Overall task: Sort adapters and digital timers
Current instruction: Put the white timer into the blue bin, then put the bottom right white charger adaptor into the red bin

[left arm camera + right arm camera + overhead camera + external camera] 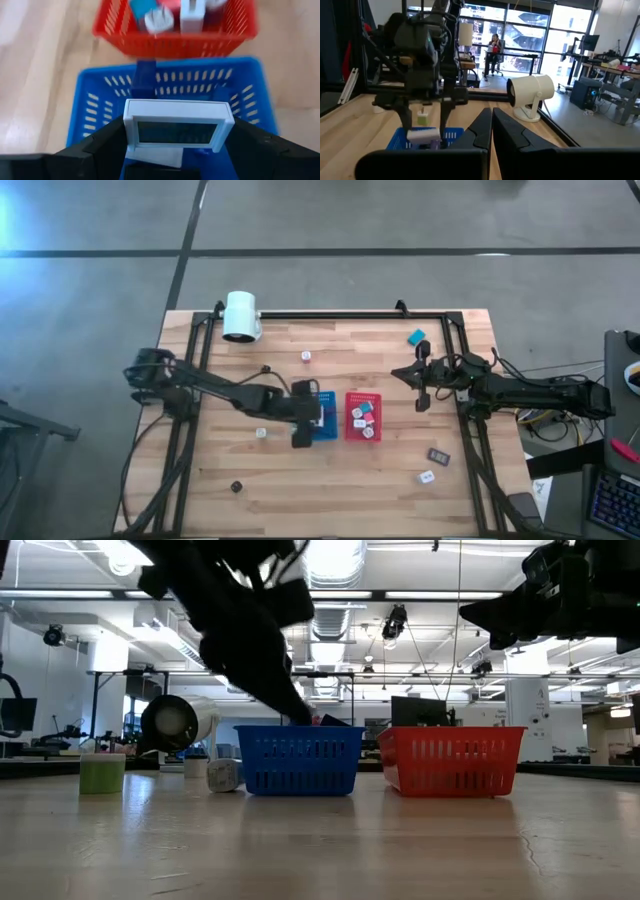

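My left gripper is over the blue tray and shut on a pale timer with a screen. The right wrist view shows that timer just above the blue tray's rim. A dark blue timer stands inside the blue tray. The red tray beside it holds white adapters. My right gripper is shut and hangs empty above the table, right of the red tray. Loose timers lie at the far right and near right. My left gripper pinches the pale timer by its two short ends, one finger on each end. In the right wrist view the fingers come from above, pointing down. The timer is lifted clear and lies level, above the inside of the blue tray.
A big white cylinder lies at the table's far left. Loose adapters lie near the far edge, left of the blue tray and near the front. A black frame runs along the far edge and sides.
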`<state>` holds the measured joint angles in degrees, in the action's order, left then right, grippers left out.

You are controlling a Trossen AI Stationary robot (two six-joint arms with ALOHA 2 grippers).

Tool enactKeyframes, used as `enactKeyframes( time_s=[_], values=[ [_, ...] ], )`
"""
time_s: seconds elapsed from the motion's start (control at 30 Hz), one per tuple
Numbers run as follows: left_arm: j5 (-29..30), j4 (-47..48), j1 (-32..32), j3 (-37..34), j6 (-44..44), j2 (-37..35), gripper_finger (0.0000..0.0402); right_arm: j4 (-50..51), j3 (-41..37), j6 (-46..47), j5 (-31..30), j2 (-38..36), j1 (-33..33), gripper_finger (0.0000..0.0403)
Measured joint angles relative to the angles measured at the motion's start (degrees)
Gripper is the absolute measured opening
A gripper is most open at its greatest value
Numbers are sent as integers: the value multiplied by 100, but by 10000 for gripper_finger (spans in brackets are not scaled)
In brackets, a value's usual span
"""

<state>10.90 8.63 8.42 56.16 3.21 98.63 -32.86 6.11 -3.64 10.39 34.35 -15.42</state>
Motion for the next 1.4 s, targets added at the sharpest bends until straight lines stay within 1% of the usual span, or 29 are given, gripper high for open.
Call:
enactKeyframes(
  time_s=[0.17,0.37,0.43,0.53,0.57,0.6,0.67,0.73,0.83,0.93,1.03,1.1,1.2,1.33,1.4],
  values=[
    [-11,324,-54,285,-46,306,285,0,0,0,2,0,0,8],
    [-52,400,-54,400,-25,352,289,6,0,9,4,-2,0,8],
    [-56,406,-54,414,16,351,315,9,0,7,4,-2,0,8],
    [-66,432,-54,414,17,334,369,9,0,19,4,-2,0,8],
    [-66,435,-54,414,17,332,381,9,0,24,4,-2,0,8],
    [-66,447,-54,414,17,329,387,9,0,22,4,-4,0,8],
    [-66,471,-54,413,-64,275,386,9,0,22,5,-4,0,8],
    [-66,451,-54,411,-249,122,380,11,0,22,4,-4,0,8],
    [-66,424,-43,406,-613,-343,375,11,0,3,7,-4,0,8],
    [-67,186,-43,294,-836,-1022,375,13,0,0,7,-4,0,8],
    [-103,-228,-76,31,-1082,-1830,372,13,0,4,7,-4,0,8],
    [-200,-612,-93,-252,-1348,-2415,358,15,0,2,7,-4,0,8],
    [-264,-1224,-189,-759,-1712,-3264,309,15,0,0,7,0,0,8],
    [-258,-2370,-584,-1789,-1977,-4182,211,15,0,-93,7,0,0,8],
    [-263,-2679,-892,-2361,-2018,-4527,153,14,-1,-149,7,0,0,8]
  ],
)
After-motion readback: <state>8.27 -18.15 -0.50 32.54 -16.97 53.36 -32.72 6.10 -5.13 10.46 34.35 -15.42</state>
